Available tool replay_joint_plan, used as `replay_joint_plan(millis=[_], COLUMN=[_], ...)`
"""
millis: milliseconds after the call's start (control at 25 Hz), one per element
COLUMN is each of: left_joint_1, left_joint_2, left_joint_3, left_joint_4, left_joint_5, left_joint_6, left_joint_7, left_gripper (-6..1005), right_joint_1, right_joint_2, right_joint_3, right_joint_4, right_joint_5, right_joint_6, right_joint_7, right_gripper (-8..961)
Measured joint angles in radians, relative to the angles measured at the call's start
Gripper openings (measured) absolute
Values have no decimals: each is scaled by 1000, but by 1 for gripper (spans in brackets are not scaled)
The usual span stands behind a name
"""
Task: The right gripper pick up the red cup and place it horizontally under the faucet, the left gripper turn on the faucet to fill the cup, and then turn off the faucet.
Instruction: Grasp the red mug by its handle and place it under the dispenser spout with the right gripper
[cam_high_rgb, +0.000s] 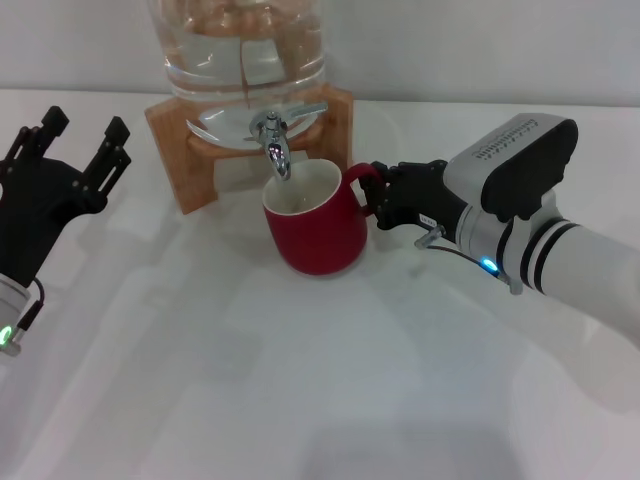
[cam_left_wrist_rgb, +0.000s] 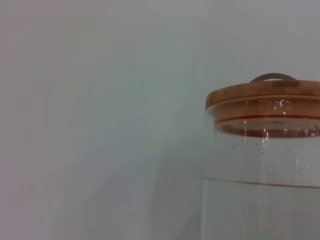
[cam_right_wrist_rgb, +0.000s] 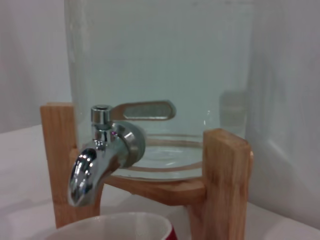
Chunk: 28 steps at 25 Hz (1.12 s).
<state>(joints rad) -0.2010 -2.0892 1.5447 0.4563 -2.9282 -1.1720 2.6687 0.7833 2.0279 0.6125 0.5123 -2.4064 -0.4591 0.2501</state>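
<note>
One red cup (cam_high_rgb: 318, 232) is held tilted under the faucet, with a single loop handle (cam_high_rgb: 365, 185). There is one chrome faucet (cam_high_rgb: 275, 135), bearing one lever handle (cam_right_wrist_rgb: 145, 110) and one down-curved spout (cam_right_wrist_rgb: 82, 175). One clear glass water jar (cam_high_rgb: 240, 50) is in view, topped by one wooden lid (cam_left_wrist_rgb: 262, 95) in the left wrist view. One wooden stand (cam_high_rgb: 185, 150) carries it; two of its upright posts show in the right wrist view. Two black grippers appear: the left gripper (cam_high_rgb: 80, 140) and the right gripper (cam_high_rgb: 385, 200), one on each of two arms.
</note>
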Motion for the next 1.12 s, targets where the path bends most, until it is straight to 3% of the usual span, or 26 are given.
replay_joint_plan(millis=[1120], left_joint_1=[-8], left_joint_2=[0], left_joint_3=[-2], left_joint_4=[-7], left_joint_5=[0], left_joint_6=[0], left_joint_7=[0], left_gripper=[756], right_joint_1=[46], right_joint_2=[0], right_joint_3=[6], right_joint_4=[26], right_joint_5=[3], right_joint_6=[60], right_joint_7=[1], right_gripper=[140])
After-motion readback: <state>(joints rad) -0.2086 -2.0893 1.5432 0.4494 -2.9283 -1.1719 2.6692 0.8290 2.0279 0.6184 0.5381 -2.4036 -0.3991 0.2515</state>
